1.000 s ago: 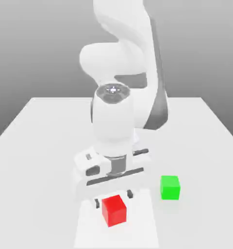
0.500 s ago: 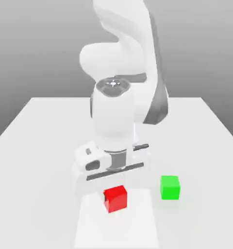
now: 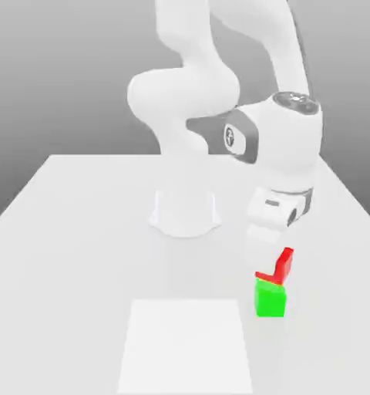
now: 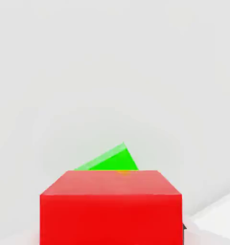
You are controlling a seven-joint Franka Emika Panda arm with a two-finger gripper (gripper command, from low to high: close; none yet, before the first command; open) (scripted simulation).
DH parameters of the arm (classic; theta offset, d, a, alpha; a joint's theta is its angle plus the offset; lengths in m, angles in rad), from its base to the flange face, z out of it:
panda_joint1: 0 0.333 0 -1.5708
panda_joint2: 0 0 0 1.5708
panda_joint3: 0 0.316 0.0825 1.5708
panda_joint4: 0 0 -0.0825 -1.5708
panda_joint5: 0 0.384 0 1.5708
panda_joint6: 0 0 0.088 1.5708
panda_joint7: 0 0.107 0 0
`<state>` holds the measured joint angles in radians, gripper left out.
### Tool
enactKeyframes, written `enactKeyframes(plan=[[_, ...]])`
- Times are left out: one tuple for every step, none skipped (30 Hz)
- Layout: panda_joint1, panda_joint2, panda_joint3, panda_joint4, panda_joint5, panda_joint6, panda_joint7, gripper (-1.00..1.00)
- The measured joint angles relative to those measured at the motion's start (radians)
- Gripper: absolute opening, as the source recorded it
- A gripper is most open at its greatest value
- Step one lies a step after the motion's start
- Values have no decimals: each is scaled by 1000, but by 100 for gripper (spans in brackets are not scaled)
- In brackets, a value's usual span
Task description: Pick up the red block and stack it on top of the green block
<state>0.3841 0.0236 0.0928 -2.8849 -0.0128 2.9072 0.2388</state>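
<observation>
The two-finger gripper (image 3: 279,258) is gripping the small matte bright-red cube (image 3: 279,266), tilted and touching the small matte bright-green cube (image 3: 270,299) at the exterior view's near right. The placing step seems in hand; levelling and centring come next.

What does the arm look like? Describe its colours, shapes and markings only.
The arm is glossy white with fat rounded links, rising from a round white base. Dark grey bands sit at the joints, one carrying a small white emblem. The gripper body is white with dark slots.

Matte red block (image 3: 279,267), matte green block (image 3: 270,299), smooth white table (image 3: 80,254).
</observation>
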Motion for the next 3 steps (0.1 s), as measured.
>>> enactKeyframes(plan=[[-1,0,0,0,0,0,0,100],[-1,0,0,0,0,0,0,100],[-1,0,0,0,0,0,0,100]])
